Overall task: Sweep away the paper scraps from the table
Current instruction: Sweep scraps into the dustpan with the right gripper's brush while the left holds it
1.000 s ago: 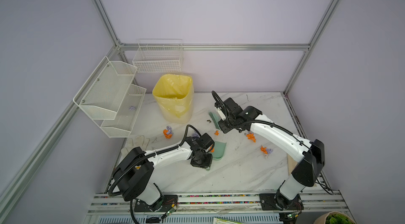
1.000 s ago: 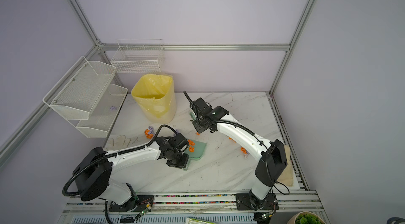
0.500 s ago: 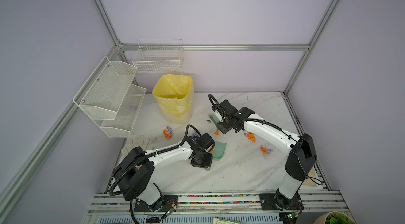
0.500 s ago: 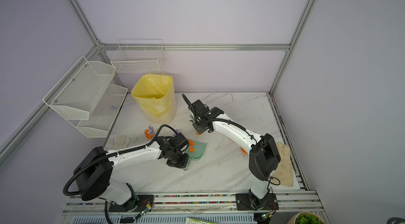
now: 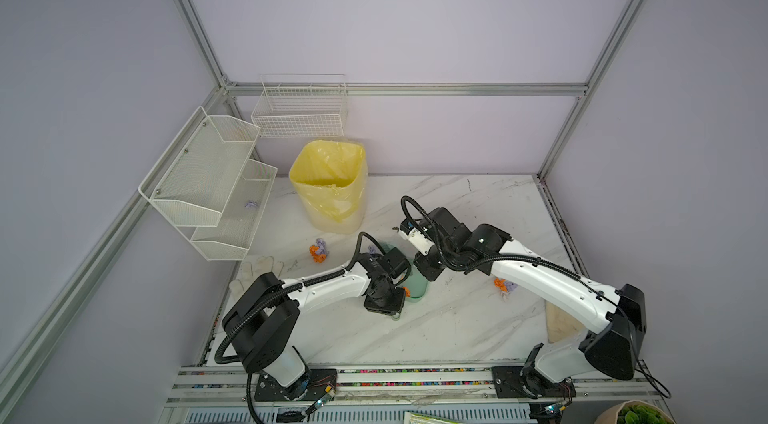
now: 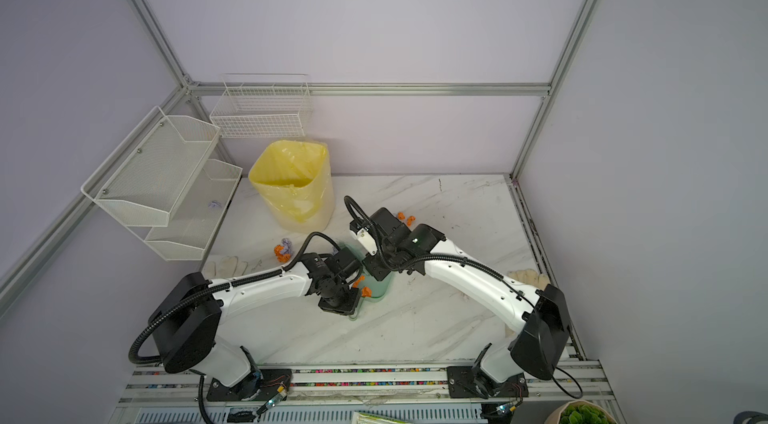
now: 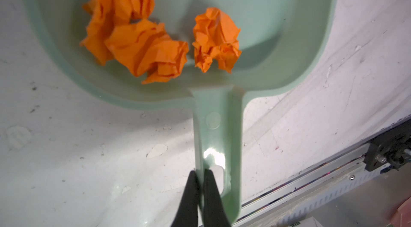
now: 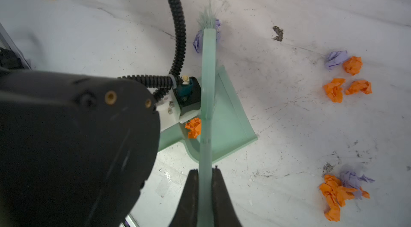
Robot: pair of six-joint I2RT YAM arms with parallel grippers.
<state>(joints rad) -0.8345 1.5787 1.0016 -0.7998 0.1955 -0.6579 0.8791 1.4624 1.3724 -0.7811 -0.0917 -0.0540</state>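
My left gripper [image 7: 201, 172] is shut on the handle of the green dustpan [image 7: 266, 25], which lies flat on the table [image 5: 457, 318]. Orange paper scraps [image 7: 146, 45] sit inside the pan. My right gripper [image 8: 204, 171] is shut on the handle of a green brush [image 8: 208, 70] that reaches across the dustpan [image 8: 231, 121]. Its bristles rest beyond the pan beside a lilac scrap [image 8: 196, 40]. More orange and lilac scraps [image 8: 342, 77] lie loose on the table. In both top views the two grippers meet at the dustpan [image 5: 417, 287] [image 6: 380, 287].
A yellow-lined bin [image 5: 330, 189] stands at the back left. White mesh shelves [image 5: 216, 181] and a wire basket [image 5: 301, 108] hang on the walls. Gloves [image 5: 257, 270] lie at the left edge. Scrap clusters lie left [image 5: 319, 251] and right [image 5: 505, 285] of the pan.
My right gripper has drawn the brush from the back of the table toward the front, up to the dustpan. The left arm has shifted slightly, and the pan is in about the same place.
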